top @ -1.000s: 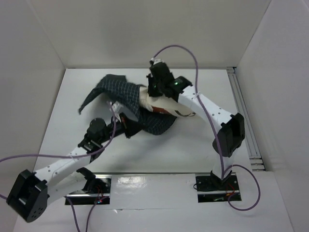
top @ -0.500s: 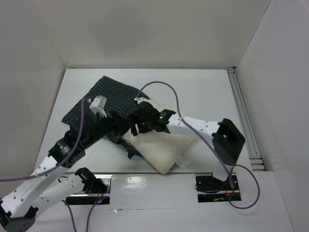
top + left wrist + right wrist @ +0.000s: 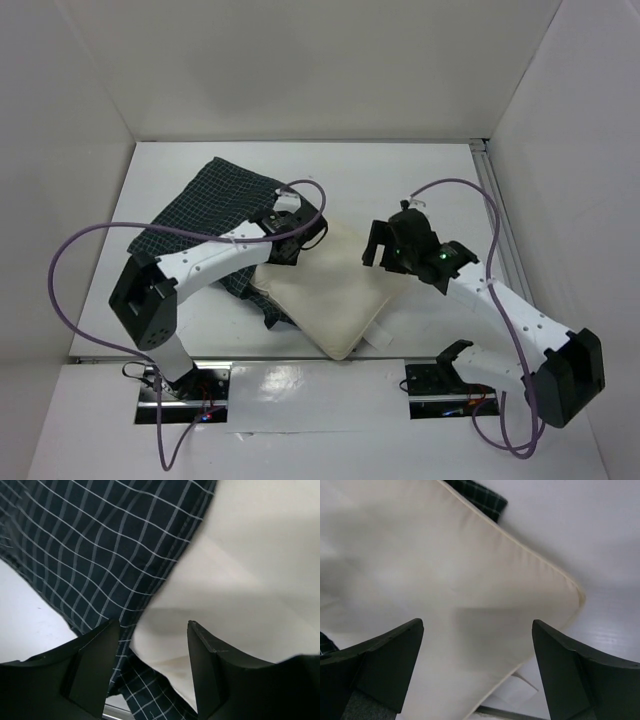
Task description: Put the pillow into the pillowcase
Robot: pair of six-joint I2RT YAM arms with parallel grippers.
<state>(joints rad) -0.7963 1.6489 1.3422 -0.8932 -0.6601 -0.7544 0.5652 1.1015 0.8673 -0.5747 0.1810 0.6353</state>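
Observation:
The cream pillow (image 3: pixel 335 290) lies flat on the table, its left edge resting on the dark checked pillowcase (image 3: pixel 205 210), which spreads out to the far left. A small white tag (image 3: pixel 381 340) sticks out at the pillow's near edge. My left gripper (image 3: pixel 280 250) hovers open over the line where pillow (image 3: pixel 250 580) and pillowcase (image 3: pixel 100 545) meet, with nothing between its fingers (image 3: pixel 95 665). My right gripper (image 3: pixel 378 250) stands wide open above the pillow's right corner (image 3: pixel 445 570), holding nothing. A bit of pillowcase (image 3: pixel 480 495) shows beyond the pillow's far edge.
White walls close in the table on the left, back and right. A metal rail (image 3: pixel 500 230) runs along the table's right side. Purple cables (image 3: pixel 80 240) loop over both arms. The arm bases (image 3: pixel 440 380) sit at the near edge.
Both grippers have opened and let go. Pillow and pillowcase dropped from a lifted bundle to lie flat. The right arm swung off to the right, the left now reaches over the pillow's left edge.

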